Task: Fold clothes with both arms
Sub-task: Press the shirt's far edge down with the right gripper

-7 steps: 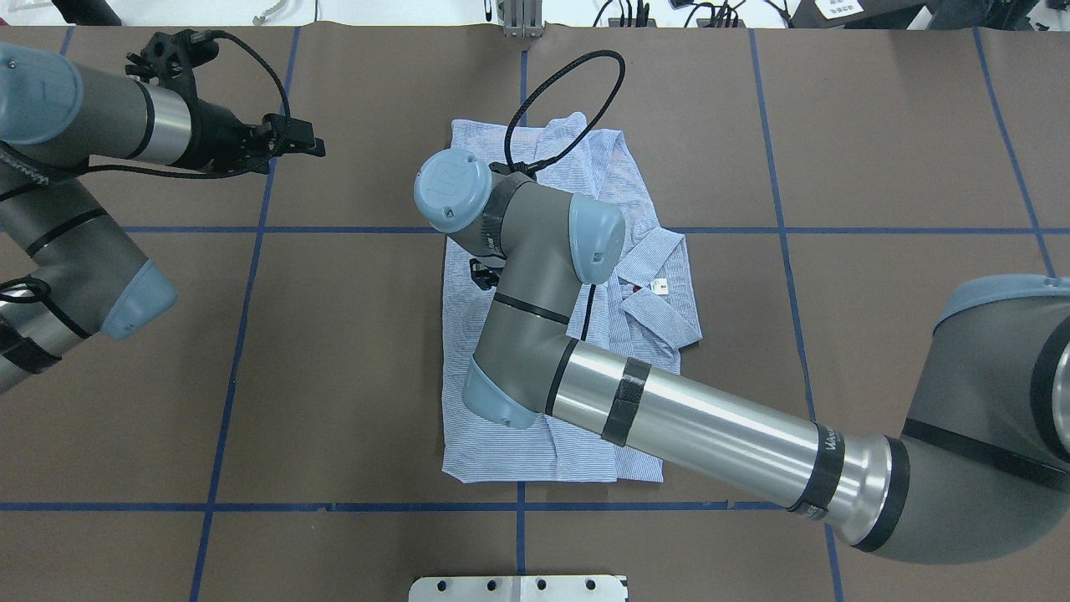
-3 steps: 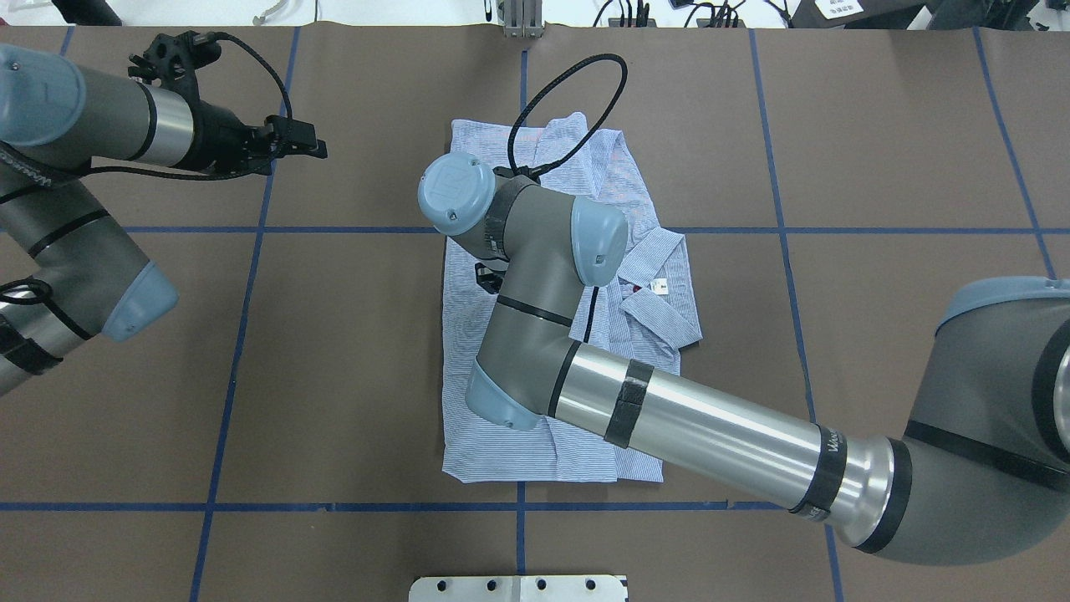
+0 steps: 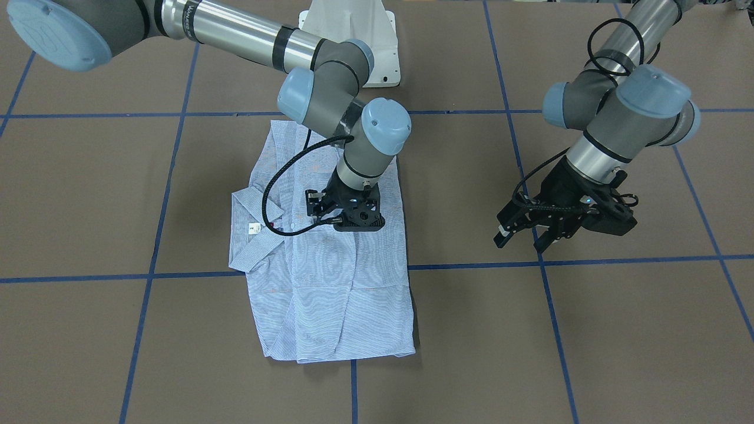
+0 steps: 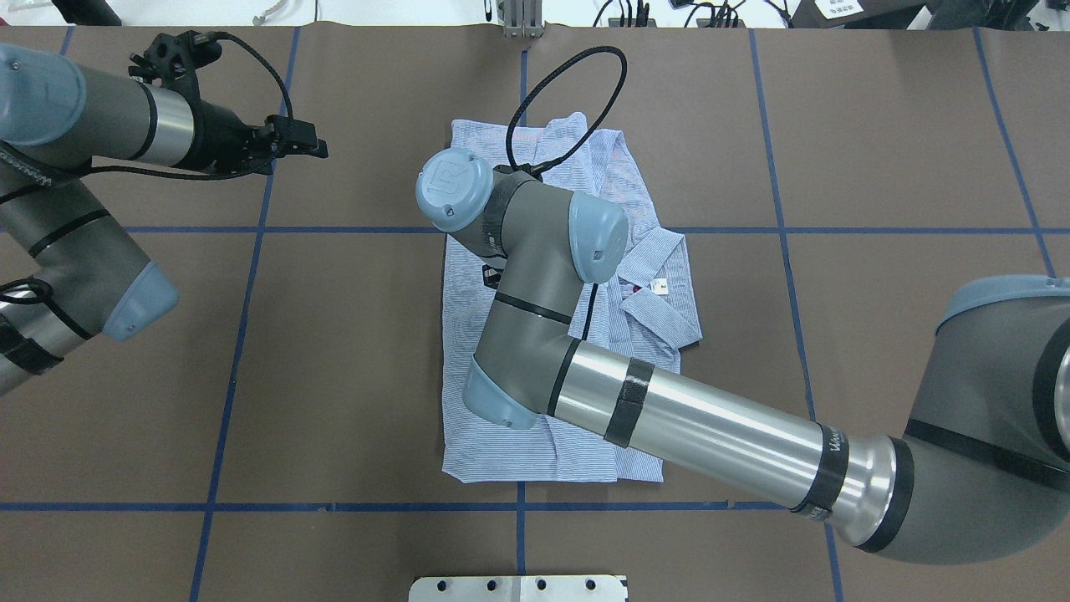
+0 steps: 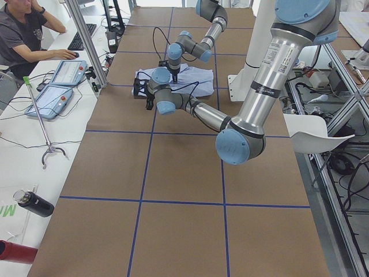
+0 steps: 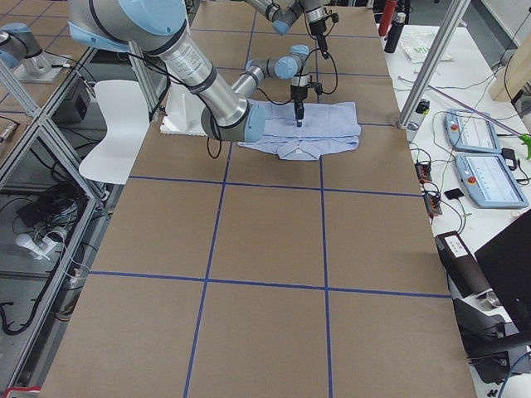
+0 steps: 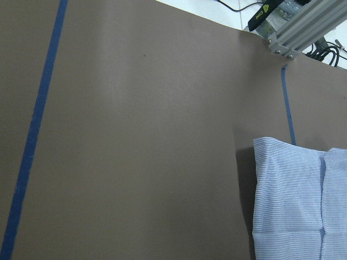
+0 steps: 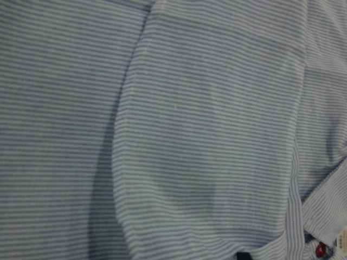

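Pointing straight down at the middle of the shirt (image 3: 330, 294), the right jaws were caught very close over the striped cloth, perhaps against it; contact could not be confirmed. Whether they were spread or closed could not be told, since the tips were hidden under the wrist from above and only fabric filled the right wrist view. The left jaws were held spread and empty above bare desk (image 3: 589, 330), well apart from the shirt on the robot's left side.

Against the pictures of a moment earlier, very little was found altered. The right arm (image 4: 710, 435) had been nudged only slightly at the wrist, the left arm (image 4: 100, 125) had hardly been moved, and the shirt's outline was left just as it was. No fresh fold had been made, then. The start of a grasp was judged to be in hand rather than a fold under way.

The shirt was laid as a folded oblong near the desk's centre, its long axis run from the robot's side toward the far side. The collar (image 3: 250, 235) was turned out toward the robot's right, about halfway along that long edge, with the white neck label (image 4: 660, 287) showing upward. One more fold across the long axis was judged likely to remain.
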Motion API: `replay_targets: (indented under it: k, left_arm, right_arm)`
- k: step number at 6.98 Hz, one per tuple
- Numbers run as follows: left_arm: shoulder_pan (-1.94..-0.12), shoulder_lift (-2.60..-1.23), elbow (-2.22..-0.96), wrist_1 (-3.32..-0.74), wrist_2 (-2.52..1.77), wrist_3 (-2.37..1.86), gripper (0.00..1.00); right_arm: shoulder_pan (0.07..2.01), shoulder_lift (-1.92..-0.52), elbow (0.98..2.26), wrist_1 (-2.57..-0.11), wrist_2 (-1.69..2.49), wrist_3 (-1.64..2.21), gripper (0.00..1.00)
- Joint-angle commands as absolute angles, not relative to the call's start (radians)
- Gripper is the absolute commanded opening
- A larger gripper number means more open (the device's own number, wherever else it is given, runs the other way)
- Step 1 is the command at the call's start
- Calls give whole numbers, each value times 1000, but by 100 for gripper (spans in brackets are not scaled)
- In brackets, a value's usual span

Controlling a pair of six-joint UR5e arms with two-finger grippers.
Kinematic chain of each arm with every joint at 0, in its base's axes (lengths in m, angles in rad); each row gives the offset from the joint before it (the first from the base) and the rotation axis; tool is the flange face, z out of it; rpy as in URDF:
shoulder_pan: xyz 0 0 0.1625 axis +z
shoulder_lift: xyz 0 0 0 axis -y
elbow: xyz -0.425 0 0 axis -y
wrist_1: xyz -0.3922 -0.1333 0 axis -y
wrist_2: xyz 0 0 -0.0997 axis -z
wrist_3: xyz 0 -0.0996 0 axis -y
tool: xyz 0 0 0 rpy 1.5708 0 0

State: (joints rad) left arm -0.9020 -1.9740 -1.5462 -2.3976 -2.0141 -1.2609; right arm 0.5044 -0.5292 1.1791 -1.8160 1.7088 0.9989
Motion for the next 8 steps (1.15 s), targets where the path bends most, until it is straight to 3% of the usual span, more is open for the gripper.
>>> replay_targets:
  k: [1, 4, 5, 7, 8]
  left_arm:
    - [-902, -1976, -1548, -2398, -2014, -1261, 100]
    - [-900, -1979, -1545, -2398, -2013, -1261, 100]
    - [-899, -1983, -1543, -2396, -2013, -1261, 100]
    - [-897, -1985, -1540, -2396, -2011, -1261, 100]
    - [-897, -1986, -1542, -2396, -2011, -1261, 100]
  right_arm:
    - [506, -538, 1232, -1891, 1709, 976, 59]
    - [506, -563, 1256, -1891, 1710, 965, 53]
    - [506, -568, 1259, -1890, 1709, 959, 47]
    - [506, -569, 1261, -1884, 1709, 962, 9]
    - [506, -586, 1282, -1884, 1709, 962, 0]
